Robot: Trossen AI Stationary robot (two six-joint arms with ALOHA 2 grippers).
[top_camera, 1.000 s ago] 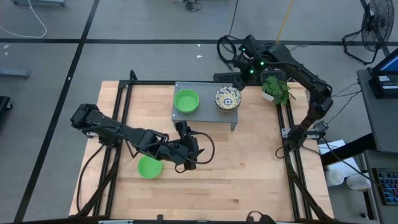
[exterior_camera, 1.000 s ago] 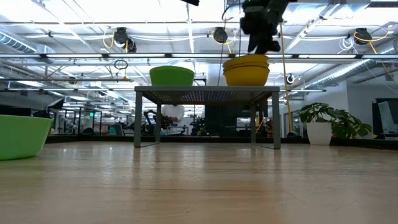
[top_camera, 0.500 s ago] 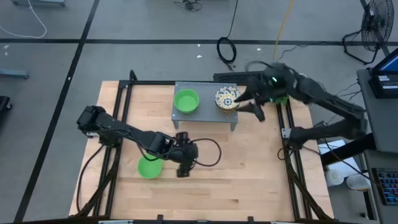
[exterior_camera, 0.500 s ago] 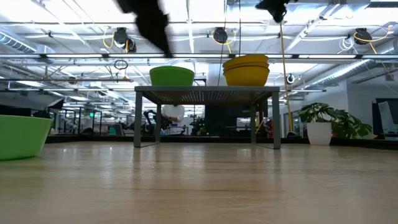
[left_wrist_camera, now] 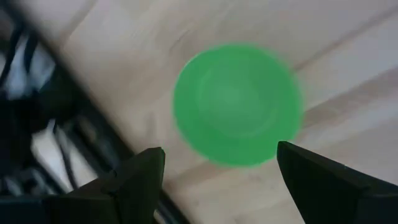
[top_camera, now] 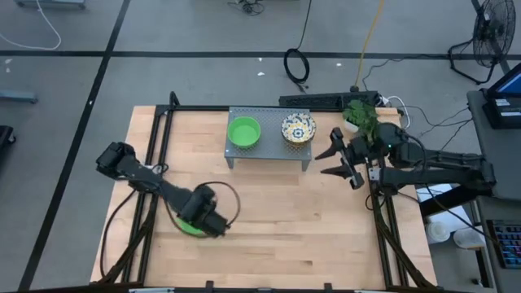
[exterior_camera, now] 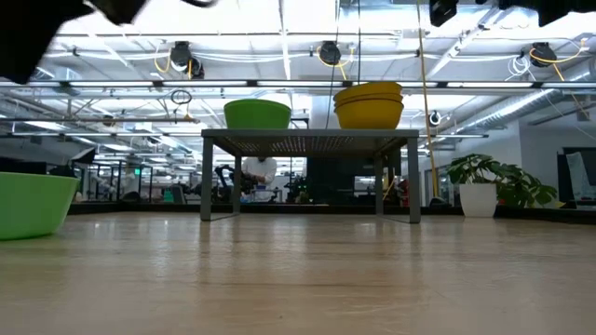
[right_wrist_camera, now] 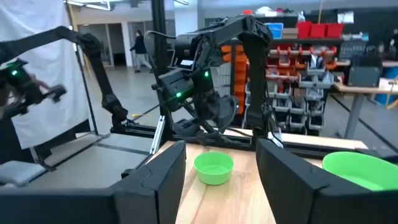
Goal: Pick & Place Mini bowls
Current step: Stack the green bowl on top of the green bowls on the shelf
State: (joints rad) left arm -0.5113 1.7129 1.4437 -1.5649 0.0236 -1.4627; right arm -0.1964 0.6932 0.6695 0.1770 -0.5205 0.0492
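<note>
Left gripper (left_wrist_camera: pixel 217 180), fingers spread, poised directly above a green mini bowl (left_wrist_camera: pixel 236 102) lying on the table (top_camera: pixel 326 220), well in front of the stand (top_camera: pixel 269 150) — which carries a second green bowl (top_camera: pixel 243 132) and a floral bowl (top_camera: pixel 298 129). Right gripper (top_camera: pixel 342 159), empty with fingers parted, waits just right of the stand. A sound grasp likely needs one finger inside the rim, one outside — then a straight descent.

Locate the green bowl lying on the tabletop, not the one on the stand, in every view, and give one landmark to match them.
High view: green bowl near the table's left front, partly under the left end effector.
Low view: at the far left edge.
Left wrist view: centred, seen from above.
Right wrist view: small, mid-table.
Shared landmark: the grey perforated stand, visible in the high and low views.
</note>
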